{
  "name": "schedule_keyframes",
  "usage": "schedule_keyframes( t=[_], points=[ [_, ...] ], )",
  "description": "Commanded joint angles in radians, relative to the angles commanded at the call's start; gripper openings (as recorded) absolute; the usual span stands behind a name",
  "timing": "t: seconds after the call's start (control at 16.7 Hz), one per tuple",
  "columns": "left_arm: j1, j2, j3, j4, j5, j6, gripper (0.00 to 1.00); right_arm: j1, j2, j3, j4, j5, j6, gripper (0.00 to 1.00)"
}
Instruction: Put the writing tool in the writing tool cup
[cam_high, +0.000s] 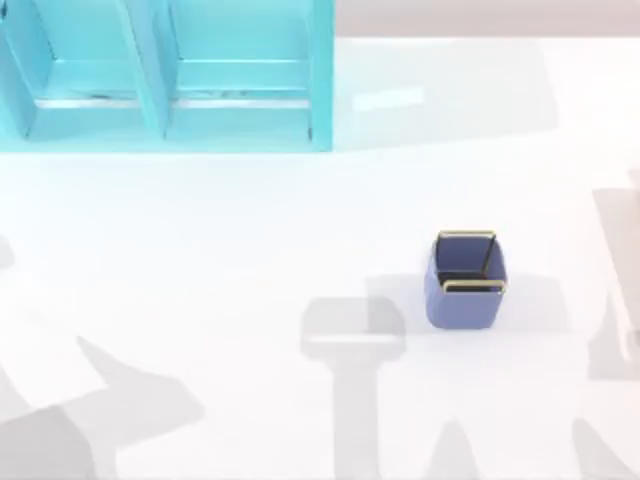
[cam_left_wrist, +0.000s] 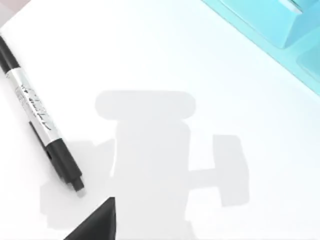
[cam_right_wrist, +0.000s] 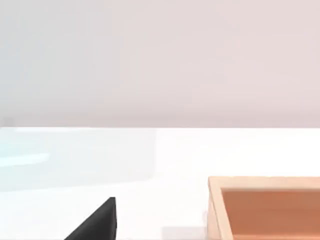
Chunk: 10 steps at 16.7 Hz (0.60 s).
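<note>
Pen (cam_left_wrist: 41, 116) lying flat on the white table (cam_high: 250, 250); cup (cam_high: 465, 280) standing empty right of centre.

From above, the cup stands upright, well apart from the turquoise shelf (cam_high: 165, 75) at the far left. The left wrist view adds the pen, beside a shelf corner. The right wrist view adds a wooden tray (cam_right_wrist: 265, 207). Whether either arm's jaws are spread, I cannot tell.

I see dark print running along the silver-grey barrel of the writing tool (cam_left_wrist: 35, 107) in my left wrist view, too small to read (just squiggles). No other text, labels or numbers readable anywhere.
</note>
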Motion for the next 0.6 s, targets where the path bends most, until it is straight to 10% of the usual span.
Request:
schedule_keyframes(
  t=[0.6],
  points=[
    [0.291, 0.752, 0.503, -0.269, 0.246, -0.010, 1.00, 0.000, 0.000, 0.000, 0.000, 0.000, 0.000, 1.00]
  ],
)
